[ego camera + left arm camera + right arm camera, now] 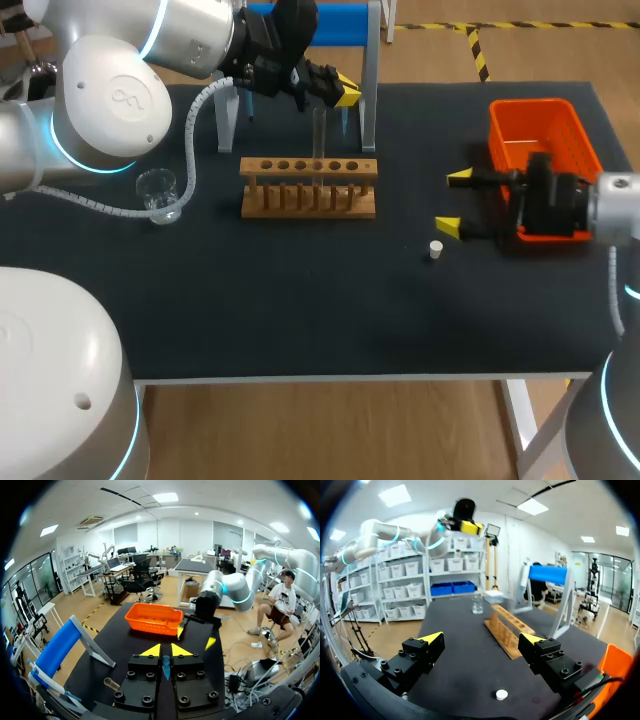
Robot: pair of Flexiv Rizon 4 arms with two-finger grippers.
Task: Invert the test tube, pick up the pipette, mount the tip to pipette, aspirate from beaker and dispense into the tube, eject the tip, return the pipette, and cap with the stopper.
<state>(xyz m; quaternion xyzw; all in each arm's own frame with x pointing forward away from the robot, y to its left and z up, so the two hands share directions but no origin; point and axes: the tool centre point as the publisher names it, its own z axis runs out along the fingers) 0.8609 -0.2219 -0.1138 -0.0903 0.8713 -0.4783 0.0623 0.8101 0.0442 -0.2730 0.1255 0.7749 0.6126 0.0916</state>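
While the left gripper (343, 92) pinches the pipette and the tube stands upright in the rack (308, 188), the right gripper (453, 203) gapes wide right of it near the stopper (436, 250), so inversion seems done, with pipetting and capping left.

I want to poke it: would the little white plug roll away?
The stopper looks tiny, so probably light. Standing on its flat end, it would likely slide or tip; once on its round side, it may roll.

Near half of bench (300, 320) lies open to me; rack (308, 168), beaker (158, 195), basket (530, 108) & blue stand (345, 25) crowd far side.
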